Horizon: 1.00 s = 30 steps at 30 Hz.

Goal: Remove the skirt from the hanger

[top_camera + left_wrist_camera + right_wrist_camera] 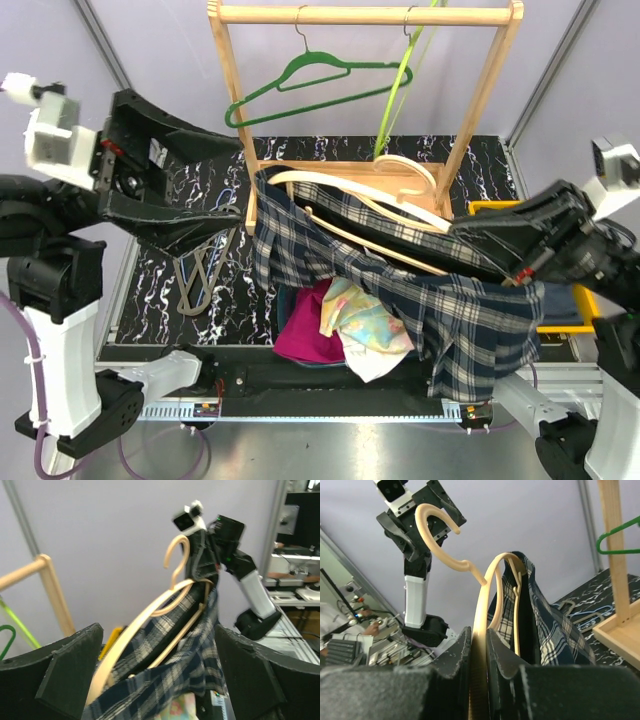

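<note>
R gripper (479, 645) clamped on wooden hanger (330, 177), L gripper (238, 185) agape beside plaid skirt (470, 320): L should pinch cloth, draw it toward left edge of table (150, 290), hanger held steady.

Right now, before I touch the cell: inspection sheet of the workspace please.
Surface: black marbled table, partly covered by clothes.
Job's things: plaid skirt is draped on the wooden hanger; the hanger is off the rail and held in the air.
Clutter: green hanger on the rail, wire hangers lying on the table, magenta cloth, pastel cloth, yellow bin.
Grippers: right gripper is shut on the wooden hanger; left gripper is open and faces the skirt's end, gripping nothing.
Cables: purple cable by the left base.
Surroundings: wooden rack, grey walls, and a person's hand at a bench outside the cell.
</note>
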### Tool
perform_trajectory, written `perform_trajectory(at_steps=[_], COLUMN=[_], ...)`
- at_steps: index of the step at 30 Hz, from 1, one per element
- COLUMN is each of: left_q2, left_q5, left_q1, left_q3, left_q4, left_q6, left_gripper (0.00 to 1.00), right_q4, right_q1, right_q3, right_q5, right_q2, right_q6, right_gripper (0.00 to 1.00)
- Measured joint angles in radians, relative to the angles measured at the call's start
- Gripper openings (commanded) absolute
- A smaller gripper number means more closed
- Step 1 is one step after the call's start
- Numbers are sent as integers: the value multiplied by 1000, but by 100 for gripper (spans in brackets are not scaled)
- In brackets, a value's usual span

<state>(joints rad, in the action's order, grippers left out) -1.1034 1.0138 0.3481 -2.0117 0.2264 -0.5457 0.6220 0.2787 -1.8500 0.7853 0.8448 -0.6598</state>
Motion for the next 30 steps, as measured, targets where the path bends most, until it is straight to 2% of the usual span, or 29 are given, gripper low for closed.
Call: perform_trajectory(at_steps=[4,10,15,24,26,30], left_q2=[-24,-57,-94,-146,-145,-101], left_q5=[89,153,124,90,90,105], left_q1=[0,0,-1,9,24,42], left_q3=[36,119,140,89,97,185], left_q4=[-18,-19,-14,-21,-25,12], left_q6=[-33,-34,7,30,30,82], left_gripper=[99,92,90,90,86,70], right_q4=[-171,-381,-527,-669,-688,-713], right_q1=[0,0,0,0,0,0], right_q3=[94,177,250,269,274,287], right_q5=[47,99,145,152,151,150], right_q2=[26,69,87,103,101,100], right_q6=[-124,-263,-352,-413,-417,-415], right_gripper=[0,0,0,0,0,0])
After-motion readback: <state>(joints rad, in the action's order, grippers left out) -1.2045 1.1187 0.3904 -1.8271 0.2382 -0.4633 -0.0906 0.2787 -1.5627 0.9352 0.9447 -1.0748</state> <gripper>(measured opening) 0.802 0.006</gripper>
